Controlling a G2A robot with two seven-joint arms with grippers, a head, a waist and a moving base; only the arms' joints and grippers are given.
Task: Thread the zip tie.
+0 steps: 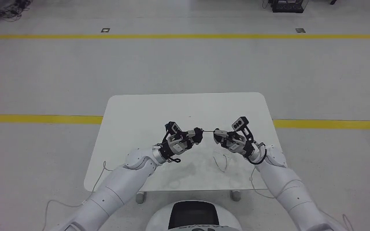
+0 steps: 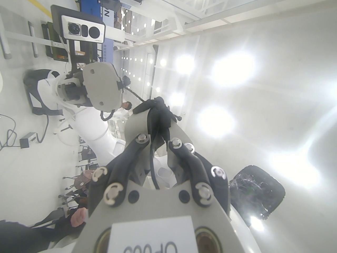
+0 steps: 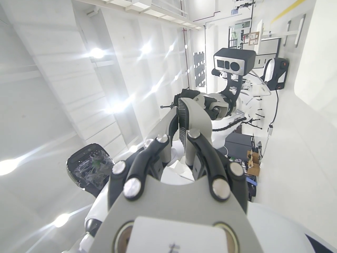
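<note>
Jaws of both arms are clamping the zip tie (image 1: 207,131) in the air above the white surface (image 1: 144,115).
Left jaws and right jaws are facing each other tip to tip, close but apart; the thin black strap is lying along the line between them, each end pointing at the opposite jaws, so threading is likely turning on alignment.

- From above, the zip tie (image 1: 206,131) is a hair-thin dark line between the left gripper (image 1: 195,134) and the right gripper (image 1: 217,134). It is too small to tell head from tail.
- The left gripper's clamped fingers (image 2: 147,122) hide where they pinch the strap.
- The right gripper's closed fingers (image 3: 184,111) cover their end, bar a short black stub.
</note>
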